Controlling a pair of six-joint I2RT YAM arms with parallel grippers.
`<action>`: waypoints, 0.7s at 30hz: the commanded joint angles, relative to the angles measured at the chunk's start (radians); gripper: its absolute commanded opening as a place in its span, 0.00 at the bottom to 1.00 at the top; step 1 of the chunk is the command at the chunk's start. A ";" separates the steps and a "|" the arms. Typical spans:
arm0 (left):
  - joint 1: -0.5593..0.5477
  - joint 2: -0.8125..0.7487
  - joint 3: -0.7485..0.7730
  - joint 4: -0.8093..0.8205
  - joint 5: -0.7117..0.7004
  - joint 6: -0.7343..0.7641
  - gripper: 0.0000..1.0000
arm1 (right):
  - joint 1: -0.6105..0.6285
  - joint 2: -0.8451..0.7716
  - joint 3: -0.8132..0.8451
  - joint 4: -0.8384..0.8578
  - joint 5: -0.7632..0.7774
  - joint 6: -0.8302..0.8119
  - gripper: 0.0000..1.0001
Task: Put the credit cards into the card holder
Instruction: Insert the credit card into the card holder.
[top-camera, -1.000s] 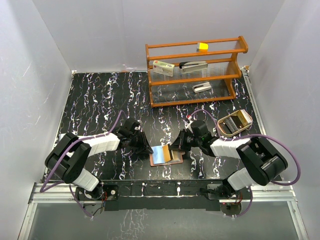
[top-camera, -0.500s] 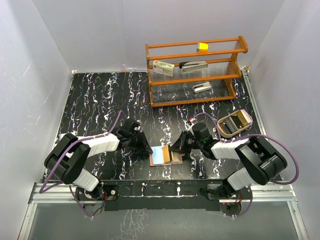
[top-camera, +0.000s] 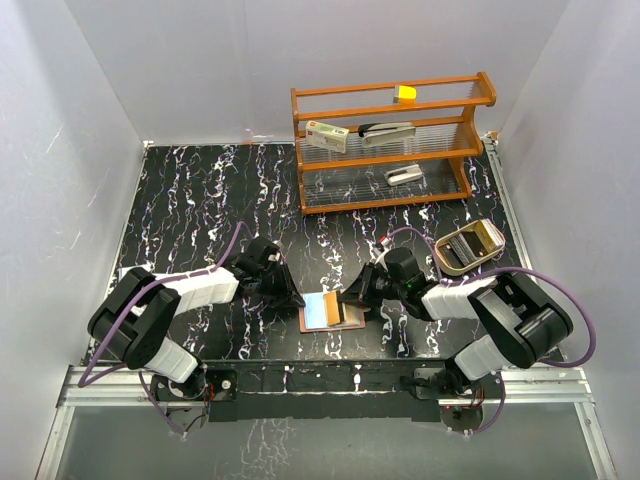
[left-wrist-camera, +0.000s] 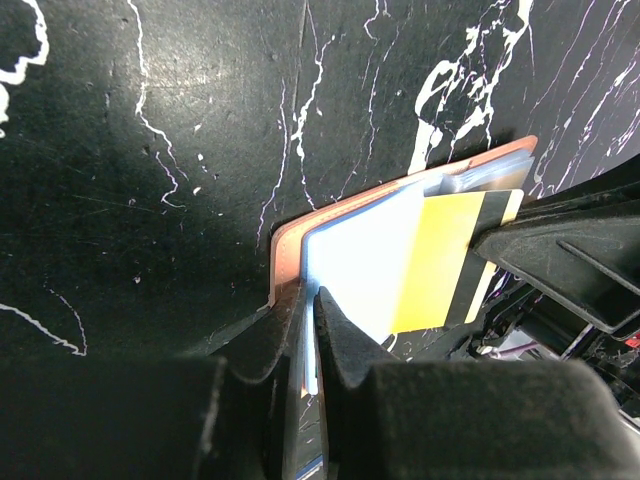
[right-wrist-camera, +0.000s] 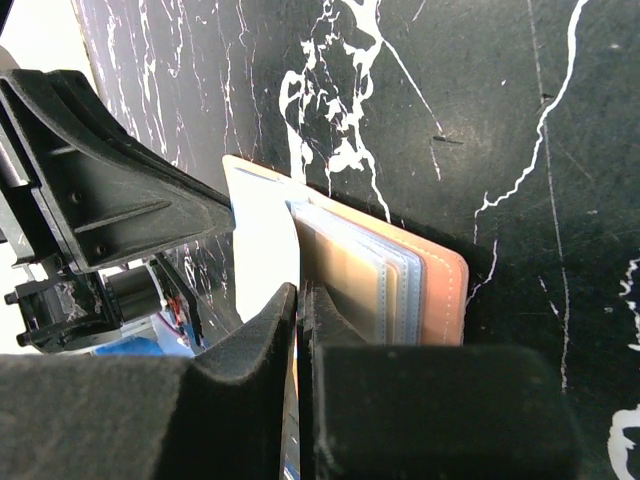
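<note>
The reddish-brown card holder (top-camera: 312, 325) lies open near the table's front edge. My left gripper (top-camera: 297, 299) is shut on its left panel (left-wrist-camera: 284, 255), with a light blue credit card (left-wrist-camera: 360, 265) against the inside of that panel. My right gripper (top-camera: 350, 297) is shut on an orange credit card (left-wrist-camera: 440, 262) with a black stripe, which overlaps the blue one. In the right wrist view, that gripper (right-wrist-camera: 300, 288) sits beside the holder's clear sleeves (right-wrist-camera: 355, 275) and leather cover (right-wrist-camera: 447, 290). The two grippers face each other across the holder.
A wooden rack (top-camera: 300, 150) stands at the back right with a white packet (top-camera: 327, 133), a yellow block (top-camera: 405, 94) and small metal items. A tan oval tray (top-camera: 442, 258) sits behind the right arm. White walls enclose the table.
The right gripper has shifted slightly with the orange card over the holder. The left gripper has kept its grip and place.
</note>
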 joint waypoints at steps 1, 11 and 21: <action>-0.005 -0.017 -0.025 -0.038 -0.026 0.002 0.07 | 0.015 0.006 -0.009 0.062 0.042 0.013 0.01; -0.006 -0.017 -0.028 -0.032 -0.025 -0.006 0.07 | 0.028 -0.007 -0.009 0.050 0.085 0.019 0.01; -0.006 -0.015 -0.029 -0.033 -0.026 -0.007 0.06 | 0.031 -0.050 0.008 -0.079 0.103 -0.014 0.01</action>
